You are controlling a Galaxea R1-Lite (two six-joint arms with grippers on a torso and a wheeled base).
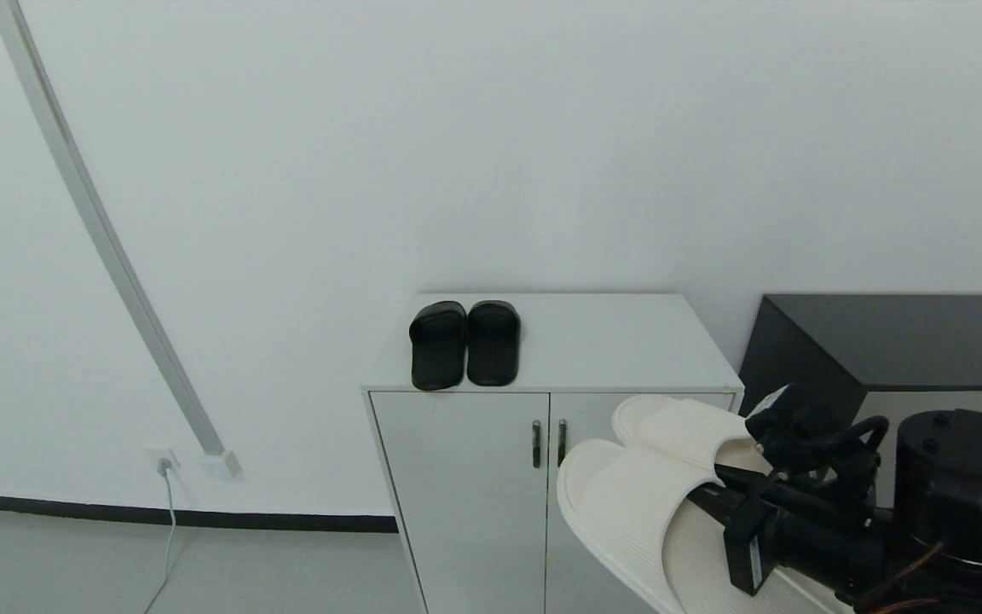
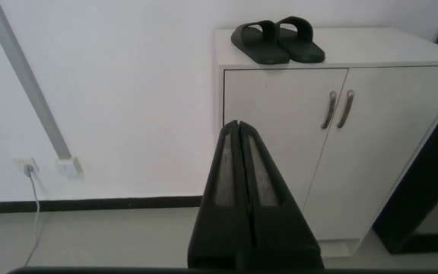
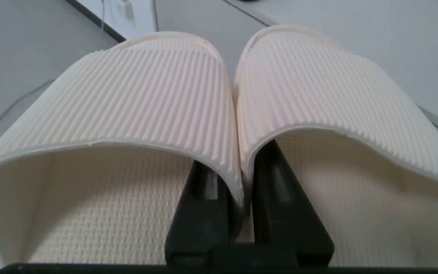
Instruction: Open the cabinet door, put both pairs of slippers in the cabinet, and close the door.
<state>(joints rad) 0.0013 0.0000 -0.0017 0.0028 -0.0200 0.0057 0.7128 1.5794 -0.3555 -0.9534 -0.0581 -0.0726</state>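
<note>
The right hand (image 3: 238, 194) is clamped on the touching inner edges of the white slippers (image 1: 649, 482), so both travel as one pair, held before the cabinet (image 1: 457, 495), whose doors are closed. The left hand (image 2: 238, 133), fingers pressed together and empty, faces the door handles (image 2: 337, 109), likely kept free to pull one. The black slippers (image 1: 464, 343) sit on the cabinet top

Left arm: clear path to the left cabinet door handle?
Likely yes: left tool is shut and empty, nothing stands between it and the left door handle. The white slippers hang before the right door.
</note>
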